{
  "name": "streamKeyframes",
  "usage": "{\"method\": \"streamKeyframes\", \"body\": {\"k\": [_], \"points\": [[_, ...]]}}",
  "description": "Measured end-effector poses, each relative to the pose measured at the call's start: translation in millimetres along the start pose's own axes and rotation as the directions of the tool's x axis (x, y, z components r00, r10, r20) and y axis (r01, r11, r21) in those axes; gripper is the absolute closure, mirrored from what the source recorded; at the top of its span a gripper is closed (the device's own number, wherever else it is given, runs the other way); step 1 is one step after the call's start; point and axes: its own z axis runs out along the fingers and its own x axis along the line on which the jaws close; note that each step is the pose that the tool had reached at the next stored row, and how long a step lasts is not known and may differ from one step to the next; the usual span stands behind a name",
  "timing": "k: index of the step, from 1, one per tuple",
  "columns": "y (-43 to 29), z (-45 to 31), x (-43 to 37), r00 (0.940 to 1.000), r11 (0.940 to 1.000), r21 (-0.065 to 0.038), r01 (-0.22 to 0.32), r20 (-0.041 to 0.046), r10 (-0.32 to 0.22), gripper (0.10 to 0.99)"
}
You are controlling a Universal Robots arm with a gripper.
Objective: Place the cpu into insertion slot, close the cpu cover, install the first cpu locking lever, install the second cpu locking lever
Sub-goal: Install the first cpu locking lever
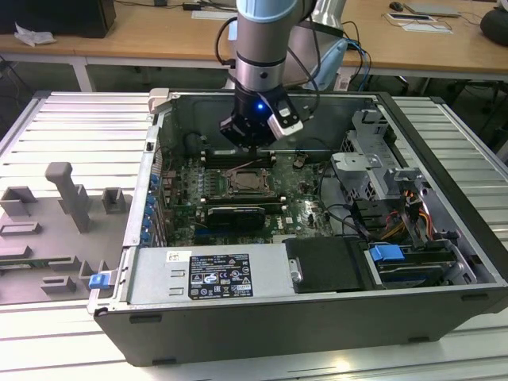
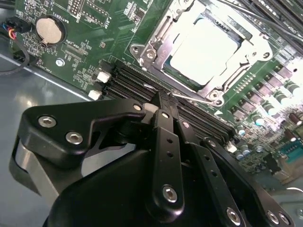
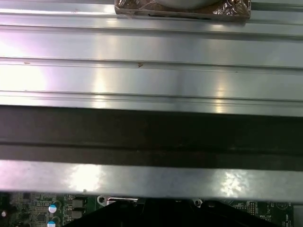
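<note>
The cpu [image 2: 201, 47] lies flat in the insertion slot [image 1: 248, 183], its pale metal top showing. The silver cpu cover [image 2: 158, 45] lies down around it as a frame. A thin silver locking lever [image 2: 195, 98] runs along the socket's near edge, beside the memory slots. My gripper [image 2: 163, 98] hangs just over that edge, its black fingers pressed together, tips at the lever's end. In the exterior view my gripper [image 1: 252, 147] sits just behind the socket inside the open computer case. Nothing shows between the fingers.
Long black memory slots [image 2: 128, 78] and a coin battery [image 2: 49, 29] lie near the socket. A black ribbed card [image 1: 234, 214], the power supply [image 1: 206, 274] and a drive cage [image 1: 373, 159] crowd the case. The ribbed metal table [image 3: 151, 75] surrounds it, with grey fixtures [image 1: 67, 198].
</note>
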Motion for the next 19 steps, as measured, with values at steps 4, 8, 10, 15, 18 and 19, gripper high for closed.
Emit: {"method": "streamKeyframes", "body": {"k": [4,8,10,15,18,19], "points": [[-0.5,4.7,-2.4,1.0000,1.0000,0.000,0.001,-0.0001,-0.001,0.980],[-1.0,8.9,-3.6,1.0000,1.0000,0.000,0.001,-0.0001,-0.001,0.980],[-1.2,10.9,-4.1,1.0000,1.0000,0.000,0.001,-0.0001,-0.001,0.980],[-1.5,14.0,-5.3,1.0000,1.0000,0.000,0.001,-0.0001,-0.001,0.980],[-1.8,16.3,-5.4,1.0000,1.0000,0.000,0.001,-0.0007,-0.001,0.980],[-1.9,16.6,-5.4,1.0000,1.0000,0.000,0.001,-0.0012,-0.001,0.980]]}}
